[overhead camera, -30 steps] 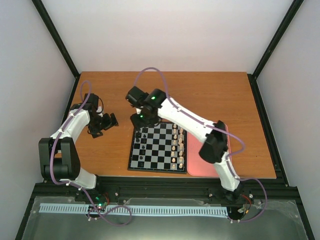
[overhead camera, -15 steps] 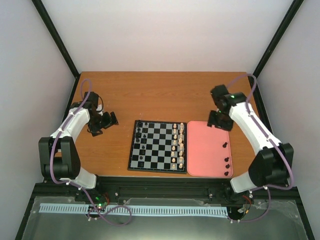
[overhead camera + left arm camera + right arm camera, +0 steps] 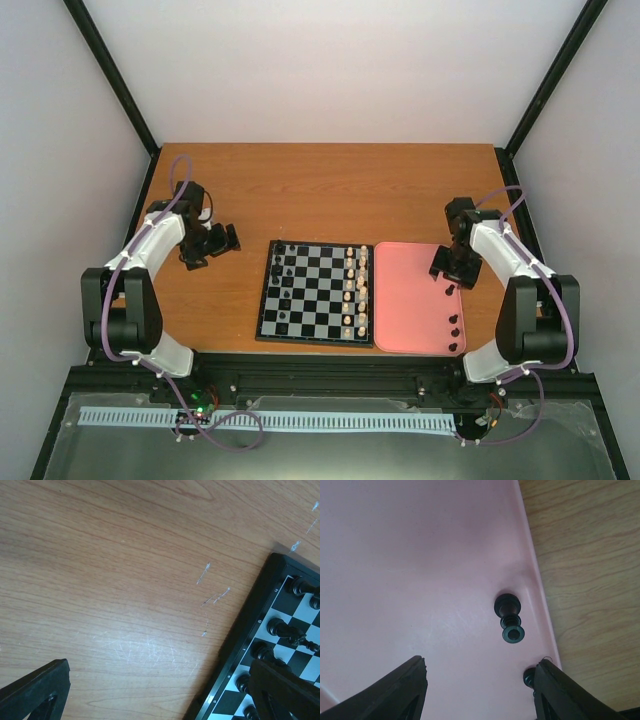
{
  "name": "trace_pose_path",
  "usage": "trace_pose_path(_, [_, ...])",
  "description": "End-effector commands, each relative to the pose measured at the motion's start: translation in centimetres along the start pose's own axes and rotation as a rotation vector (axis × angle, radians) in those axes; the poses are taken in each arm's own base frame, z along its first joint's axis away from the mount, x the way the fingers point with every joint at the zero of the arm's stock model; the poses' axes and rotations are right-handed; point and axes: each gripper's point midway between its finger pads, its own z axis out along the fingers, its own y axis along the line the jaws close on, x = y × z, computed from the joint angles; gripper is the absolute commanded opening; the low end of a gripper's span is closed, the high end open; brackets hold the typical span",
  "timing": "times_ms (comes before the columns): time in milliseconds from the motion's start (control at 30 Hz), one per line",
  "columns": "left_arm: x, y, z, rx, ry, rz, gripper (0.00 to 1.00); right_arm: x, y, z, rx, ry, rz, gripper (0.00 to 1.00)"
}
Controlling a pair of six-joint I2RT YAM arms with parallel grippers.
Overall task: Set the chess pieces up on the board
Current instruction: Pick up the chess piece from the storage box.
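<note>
No legible text, brand or number in any view. The board, at 4 o'clock in left wrist view: rim carries tiny pale marks, too small to read.

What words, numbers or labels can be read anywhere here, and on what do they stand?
Nothing here can be read with certainty.
Tiny white marks on the black rim of the chessboard, seen by the left wrist camera: too small and blurred to read.
The pink tray and the table: no writing shows.
</note>
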Motion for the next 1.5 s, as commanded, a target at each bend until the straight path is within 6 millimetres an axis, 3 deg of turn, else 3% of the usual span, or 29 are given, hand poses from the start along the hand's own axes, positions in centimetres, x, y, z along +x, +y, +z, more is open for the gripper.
trace_pose_path(0, [-0.7, -0.6, -0.7, 0.003, -0.019, 0.031, 1.00, -0.4, -0.3, 0.9, -0.010, -0.010, 0.008, 0.59])
trace_pose_path(600, [-0.7, -0.4, -0.3, -0.012, -0.011, 0.035, 1.00, -1.2, -0.7, 3.1, -0.005, -0.001, 0.009, 0.59])
trace_pose_path(767, [-0.7, -0.3, -0.3, -0.020, -0.009, 0.036, 1.00, -1.6, -1.0, 3.7, 0.000, 0.004, 0.012, 0.48])
trace_pose_path(1100, [-1.0, -0.3, -0.4, -0.026, -0.015, 0.038, 1.00, -1.2, -1.1, 4.3, 0.000, 0.023, 0.011, 0.40])
trace_pose_path(1267, [-0.8, -0.2, -0.4, -0.026, -0.012, 0.037, 1.00, -1.1, -1.2, 4.3, 0.000, 0.024, 0.016, 0.21])
trace_pose_path(1467, [-0.7, -0.1, -0.1, -0.027, -0.014, 0.035, 1.00, -1.0, -0.9, 3.7, -0.028, 0.009, 0.024, 0.05])
